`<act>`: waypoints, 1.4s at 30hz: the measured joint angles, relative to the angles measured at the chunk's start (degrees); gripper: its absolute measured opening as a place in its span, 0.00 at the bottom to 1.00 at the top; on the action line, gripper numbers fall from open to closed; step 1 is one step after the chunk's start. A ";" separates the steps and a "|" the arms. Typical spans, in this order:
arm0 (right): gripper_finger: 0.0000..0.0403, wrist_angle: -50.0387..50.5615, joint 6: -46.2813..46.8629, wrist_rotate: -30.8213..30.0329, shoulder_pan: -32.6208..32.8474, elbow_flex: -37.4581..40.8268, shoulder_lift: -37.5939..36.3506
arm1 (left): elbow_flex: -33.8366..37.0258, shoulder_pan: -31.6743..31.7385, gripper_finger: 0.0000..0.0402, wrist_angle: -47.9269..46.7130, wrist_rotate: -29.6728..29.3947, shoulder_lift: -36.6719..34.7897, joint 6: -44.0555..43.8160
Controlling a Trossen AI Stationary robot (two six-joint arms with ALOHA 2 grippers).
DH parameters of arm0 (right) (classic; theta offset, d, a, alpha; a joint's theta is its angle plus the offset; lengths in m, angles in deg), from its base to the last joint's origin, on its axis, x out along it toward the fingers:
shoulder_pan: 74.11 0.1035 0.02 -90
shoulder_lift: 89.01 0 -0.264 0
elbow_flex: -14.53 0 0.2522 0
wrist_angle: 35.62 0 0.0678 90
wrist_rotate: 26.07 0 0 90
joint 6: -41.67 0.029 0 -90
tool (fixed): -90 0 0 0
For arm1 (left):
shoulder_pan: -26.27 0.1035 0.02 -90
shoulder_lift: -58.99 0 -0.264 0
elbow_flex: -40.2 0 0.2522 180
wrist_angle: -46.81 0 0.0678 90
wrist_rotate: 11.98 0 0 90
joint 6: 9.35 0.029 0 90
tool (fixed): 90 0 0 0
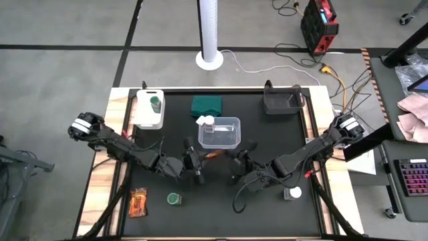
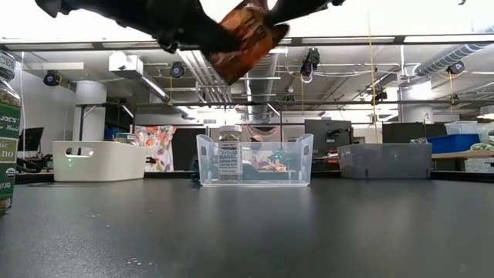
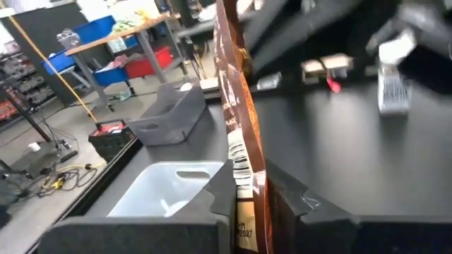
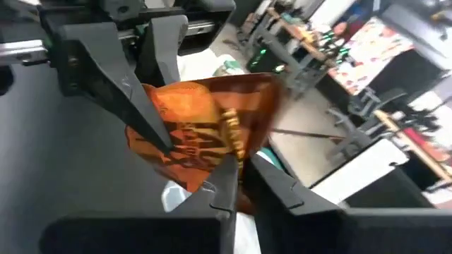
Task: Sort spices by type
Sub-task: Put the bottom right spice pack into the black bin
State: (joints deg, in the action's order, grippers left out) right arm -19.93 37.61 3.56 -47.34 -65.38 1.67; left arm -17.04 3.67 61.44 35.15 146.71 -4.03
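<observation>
We read this as a mid-air handover: orange-red packet (image 4: 201, 141) held above mid-table, left gripper (image 3: 247, 204) and right gripper (image 4: 240, 180) both clamped on it. Next, one must release before carrying it off.

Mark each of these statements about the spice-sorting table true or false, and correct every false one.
1. Both grippers pinch one flat orange-red packet in the air. True: left gripper, right gripper.
2. The clear plastic bin is empty. False: a white-lidded clear jar stands in it.
3. A second orange-red packet lies on the black mat. True.
4. A green-lidded round jar sits in the dark grey bin. False: it stands on the mat, near that second packet.
</observation>
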 joint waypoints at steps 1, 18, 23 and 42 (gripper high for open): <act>0.08 1.37 0.87 1.24 0.00 -0.21 -0.71 | 0.03 -0.56 0.06 -1.44 -0.06 -0.19 0.49; 0.61 11.53 8.95 25.62 -1.50 -1.88 -7.62 | 0.12 -4.35 0.07 -6.42 5.99 -3.23 1.74; 0.66 11.19 8.15 36.47 -4.49 -2.06 -7.57 | 0.12 -4.37 0.06 -5.47 7.06 -3.23 2.47; 0.03 14.79 6.98 41.03 -8.18 -4.30 -7.44 | 0.12 -4.59 0.22 -4.03 6.54 -3.45 1.82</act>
State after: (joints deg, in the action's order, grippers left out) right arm -5.13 44.59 44.60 -55.52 -69.68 -5.77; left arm -16.91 -0.93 57.40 41.68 143.25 -2.21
